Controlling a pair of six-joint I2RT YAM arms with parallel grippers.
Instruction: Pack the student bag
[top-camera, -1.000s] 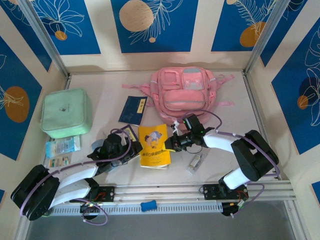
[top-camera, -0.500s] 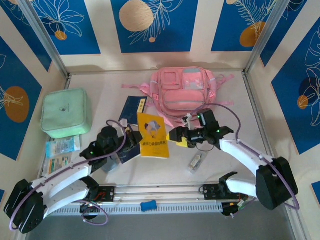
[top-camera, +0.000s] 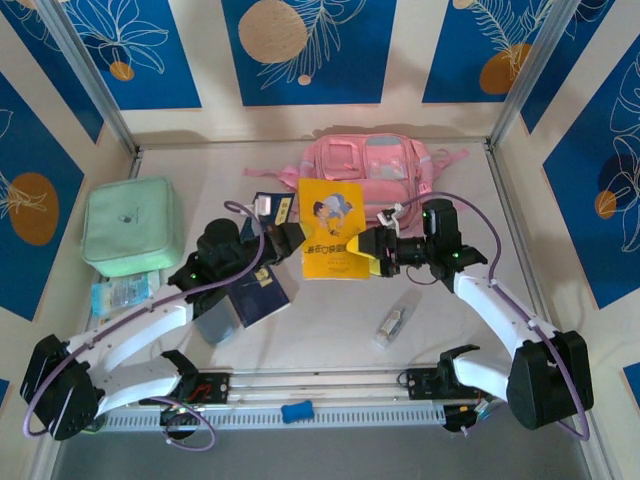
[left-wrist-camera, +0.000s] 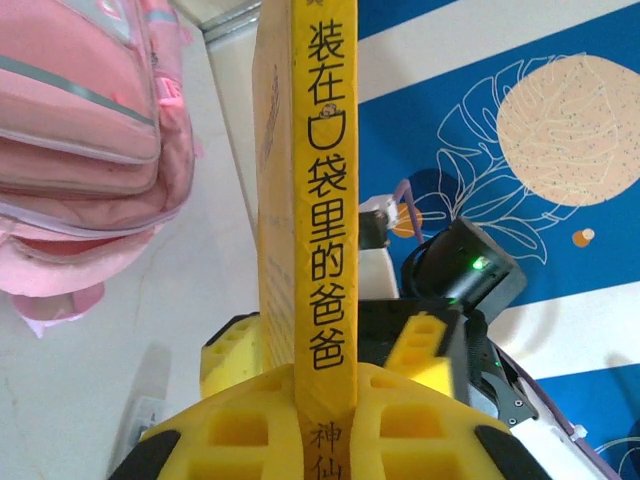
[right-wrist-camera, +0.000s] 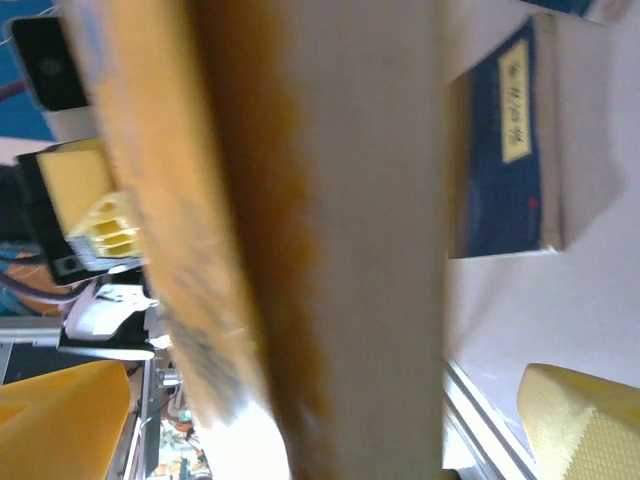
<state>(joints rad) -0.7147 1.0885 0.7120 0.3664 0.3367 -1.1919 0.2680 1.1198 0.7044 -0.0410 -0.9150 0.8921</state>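
Student bag (top-camera: 372, 172): pink, lying at 12 o'clock, just behind the book.
Yellow book (top-camera: 333, 228): standing upright; spine (left-wrist-camera: 325, 200) reading "装在口袋里的爸爸".
Left gripper (top-camera: 290, 238): clamping the book's spine from 9 o'clock.
Right gripper (top-camera: 372, 247): gaping wide at the book's 3 o'clock edge.

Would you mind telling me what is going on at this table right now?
The two arms are packing the pink student bag, which lies at the back of the table. The left gripper is shut on a yellow book, holding it up in front of the bag. The right gripper sits at the book's opposite edge, jaws open. The book is not yet inside.
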